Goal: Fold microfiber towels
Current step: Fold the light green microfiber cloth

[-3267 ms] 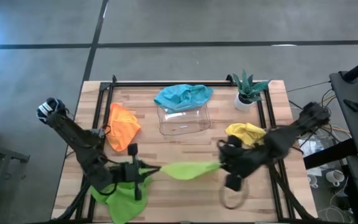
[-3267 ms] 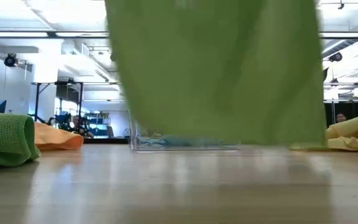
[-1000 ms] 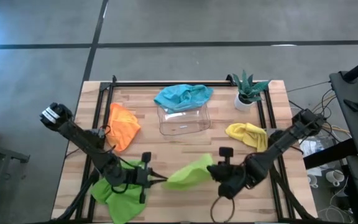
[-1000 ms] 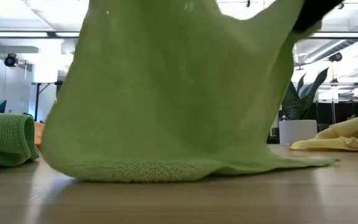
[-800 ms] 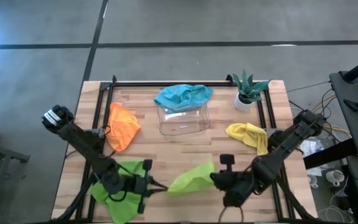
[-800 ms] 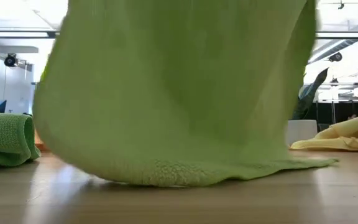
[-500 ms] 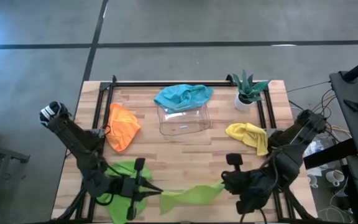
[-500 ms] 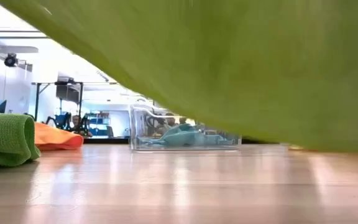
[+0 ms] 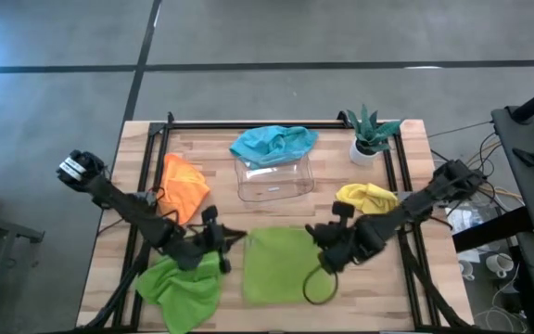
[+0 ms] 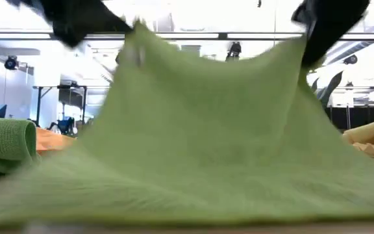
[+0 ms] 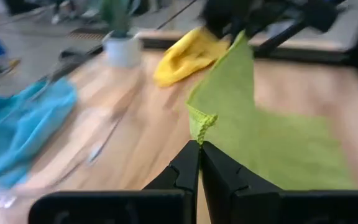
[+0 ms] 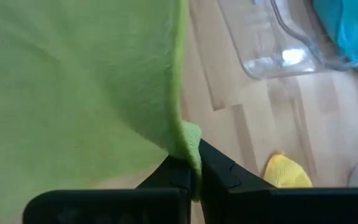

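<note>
A lime green towel (image 9: 279,264) lies spread as a rough square on the near middle of the worktop (image 9: 276,211), its near edge down on the wood and its far edge lifted. The left pincer (image 9: 227,239) is closed tight on the far left corner of this towel, and the right pincer (image 9: 317,234) is closed tight on the far right corner, so the cloth hangs between them. In the low view the lime green towel (image 10: 200,149) rises from the worktop like a tent to the two dark pincers at its upper corners. In the left wrist view the left pincer (image 11: 199,149) has its fingers pressed together on a stitched corner of the lime green towel (image 11: 272,137). In the right wrist view the right pincer (image 12: 194,163) pinches the edge of the lime green towel (image 12: 73,81) the same way.

A second lime green towel (image 9: 182,289) lies crumpled at the near left, just beside the left arm. The orange towel (image 9: 184,187) lies bunched at the left, farther back. The teal blue towel (image 9: 273,144) is draped over the far rim of the clear plastic tray (image 9: 274,181) at the far middle. The yellow towel (image 9: 367,198) lies crumpled at the right, beneath the right arm, with the small potted plant (image 9: 371,134) at the far right corner behind it.
</note>
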